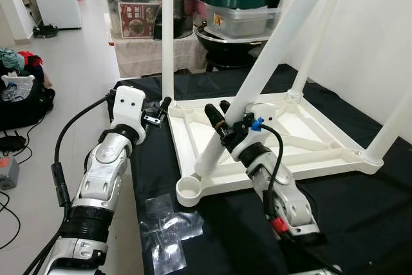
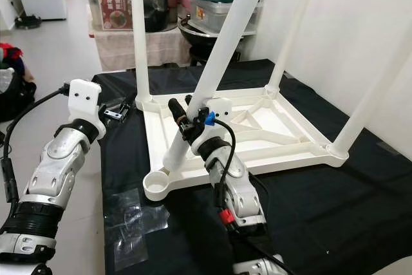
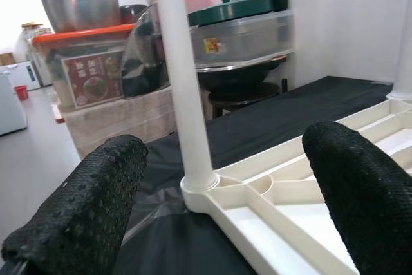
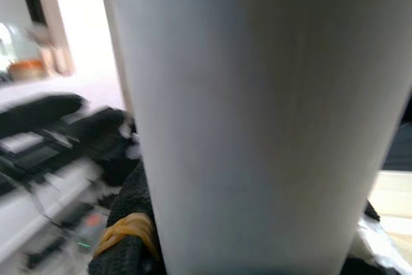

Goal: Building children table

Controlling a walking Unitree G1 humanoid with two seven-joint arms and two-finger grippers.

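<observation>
right gripper [image 1: 222,122] clenched round tilted table leg [image 1: 257,82] | left gripper [image 1: 159,111] released beside tabletop [image 1: 309,152]

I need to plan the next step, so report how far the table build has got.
Done: three legs stand in the upturned tabletop's corners, including the far-left leg. In hand: the right gripper holds the fourth leg, tilted, above the empty near socket. Left: seating it. The left gripper waits open.

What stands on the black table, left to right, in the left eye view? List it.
Left gripper → upright leg → empty socket → right gripper on the tilted leg → far leg → right-edge leg.
</observation>
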